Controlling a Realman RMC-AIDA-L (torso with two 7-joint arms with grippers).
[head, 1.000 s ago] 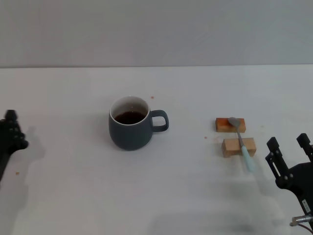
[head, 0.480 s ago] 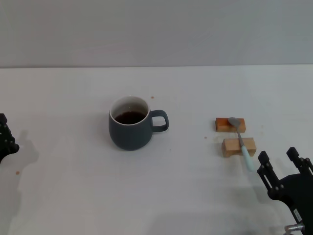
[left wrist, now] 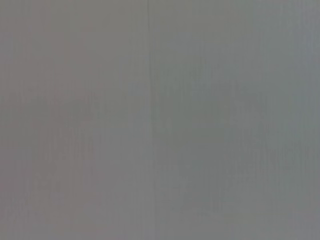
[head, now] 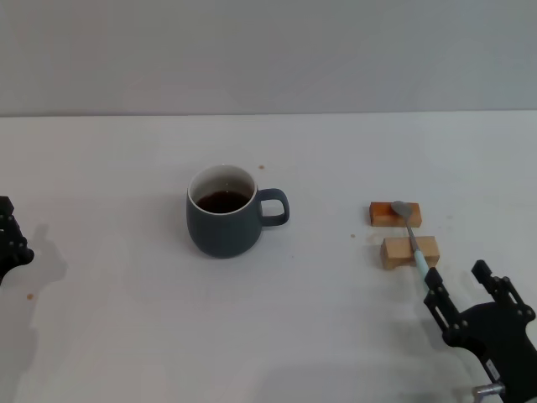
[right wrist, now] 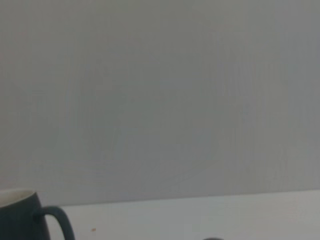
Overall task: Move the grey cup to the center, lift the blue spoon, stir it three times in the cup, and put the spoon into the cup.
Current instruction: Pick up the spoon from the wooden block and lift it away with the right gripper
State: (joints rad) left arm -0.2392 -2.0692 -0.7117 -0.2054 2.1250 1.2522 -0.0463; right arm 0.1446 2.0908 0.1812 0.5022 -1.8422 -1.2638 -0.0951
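Blue spoon [head: 410, 233] lies across two wooden blocks [head: 409, 251], handle tip hidden behind right gripper [head: 463, 290], fingers apart, just beside it. Left gripper [head: 10, 239] cut off at frame edge, fingers can't tell; grey cup [head: 224, 211] well apart btw them.

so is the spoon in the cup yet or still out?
Out. The blue spoon lies across two wooden blocks, apart from the grey cup. The right gripper, fingers open, sits just near its handle end, not holding it.

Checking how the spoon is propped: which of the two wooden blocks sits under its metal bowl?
The farther wooden block, the one with the orange-tinted top, holds the blue spoon bowl; the paler block nearer the right gripper supports the handle.
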